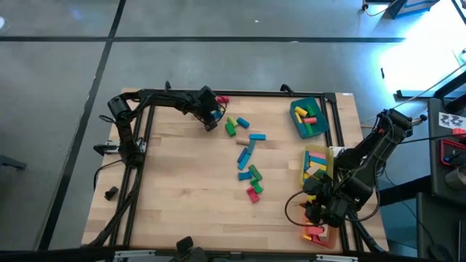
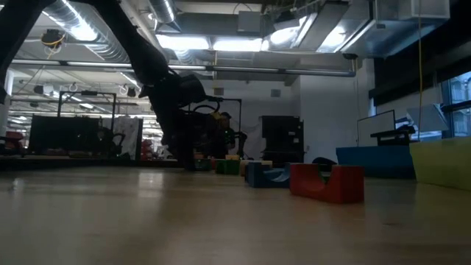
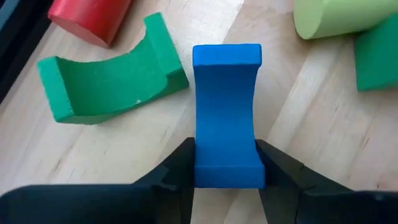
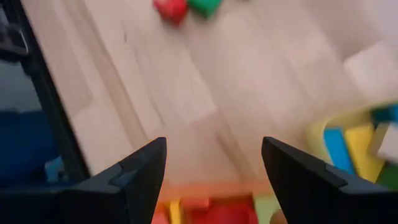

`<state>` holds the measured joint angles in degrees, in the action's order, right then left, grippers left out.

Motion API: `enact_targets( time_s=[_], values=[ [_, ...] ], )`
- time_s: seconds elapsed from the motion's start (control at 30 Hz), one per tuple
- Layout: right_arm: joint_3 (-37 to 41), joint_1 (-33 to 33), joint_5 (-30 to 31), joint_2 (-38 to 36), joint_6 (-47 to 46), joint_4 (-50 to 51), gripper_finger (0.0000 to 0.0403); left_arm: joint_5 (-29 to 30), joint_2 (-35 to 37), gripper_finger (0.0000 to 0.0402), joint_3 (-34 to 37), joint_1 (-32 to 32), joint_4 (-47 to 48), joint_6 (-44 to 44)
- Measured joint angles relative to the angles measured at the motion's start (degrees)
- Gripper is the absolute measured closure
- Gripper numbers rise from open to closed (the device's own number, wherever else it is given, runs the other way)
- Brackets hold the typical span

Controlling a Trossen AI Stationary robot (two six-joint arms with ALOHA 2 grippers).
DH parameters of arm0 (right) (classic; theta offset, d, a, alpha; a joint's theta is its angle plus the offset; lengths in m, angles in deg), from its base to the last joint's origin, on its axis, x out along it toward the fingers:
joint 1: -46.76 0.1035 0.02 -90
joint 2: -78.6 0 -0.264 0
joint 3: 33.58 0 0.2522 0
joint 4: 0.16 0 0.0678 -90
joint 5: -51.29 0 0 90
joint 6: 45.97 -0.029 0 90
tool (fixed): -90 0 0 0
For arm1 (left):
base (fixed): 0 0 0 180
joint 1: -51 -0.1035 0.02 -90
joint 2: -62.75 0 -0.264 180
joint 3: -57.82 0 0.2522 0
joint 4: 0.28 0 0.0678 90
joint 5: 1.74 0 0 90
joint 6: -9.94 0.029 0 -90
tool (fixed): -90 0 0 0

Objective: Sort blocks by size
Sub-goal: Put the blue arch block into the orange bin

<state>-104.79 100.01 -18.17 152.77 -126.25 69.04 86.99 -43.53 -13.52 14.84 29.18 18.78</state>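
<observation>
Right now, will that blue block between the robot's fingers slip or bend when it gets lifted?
Probably not. The blue block looks like stiff painted wood, so bending is unlikely. The left gripper pinches its flat sides, so it should stay put.

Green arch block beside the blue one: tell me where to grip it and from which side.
Grip the green arch block across its two flat long faces, at the thin middle, coming straight down. It lies flat on the table, its hollow facing up, with free space around it. The left gripper is closing on the blue block.

Blue block [image 3: 227, 118], green block [image 3: 106, 81]
</observation>
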Motion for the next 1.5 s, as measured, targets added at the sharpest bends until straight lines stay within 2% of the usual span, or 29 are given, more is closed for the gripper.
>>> enact_targets(
  time_s=[0.07,0.17,0.3,0.47,0.63,1.0,1.17,1.43,1.5],
  values=[
    [0.0,-0.01,4.47,0.0,1.44,-0.02,0.0139,-0.7,0.0,0.0284,0.02,-0.01,-0.1,-2.49],
    [0.0,-0.02,11.97,0.01,4.72,-0.04,0.0139,-4.91,0.46,0.0284,0.05,-0.09,-0.19,-6.49],
    [0.0,-0.02,19.91,0.0,13.05,-0.02,0.0139,-15.27,2.27,0.0284,0.49,0.81,1.52,-12.12],
    [0.0,-0.02,23.93,0.01,19.29,-0.01,0.0139,-27.26,4.78,0.0284,0.22,3.37,-0.32,-17.14],
    [0.0,-1.74,25.77,0.0,19.25,-0.78,0.0139,-30.29,4.7,0.0284,0.24,10.16,-5.43,-18.43],
    [0.0,-11.98,20.74,0.02,19.14,-3.57,0.0139,-28.83,4.72,0.0284,0.15,25.43,-24.64,-22.02],
    [0.0,-16.79,18.76,0.0,20.68,-8.32,0.0139,-20.36,4.79,0.0282,0.13,32.2,-28.76,-17.96],
    [0.0,-22.09,11.06,0.02,33.59,-18.89,0.0139,-9.96,4.79,0.0281,0.13,38.95,-29.65,-17.42],
    [0.0,-23.05,8.16,0.02,37.69,-21.3,0.0139,-8.95,4.79,0.0281,0.13,40.07,-32.04,-17.6]
  ],
)
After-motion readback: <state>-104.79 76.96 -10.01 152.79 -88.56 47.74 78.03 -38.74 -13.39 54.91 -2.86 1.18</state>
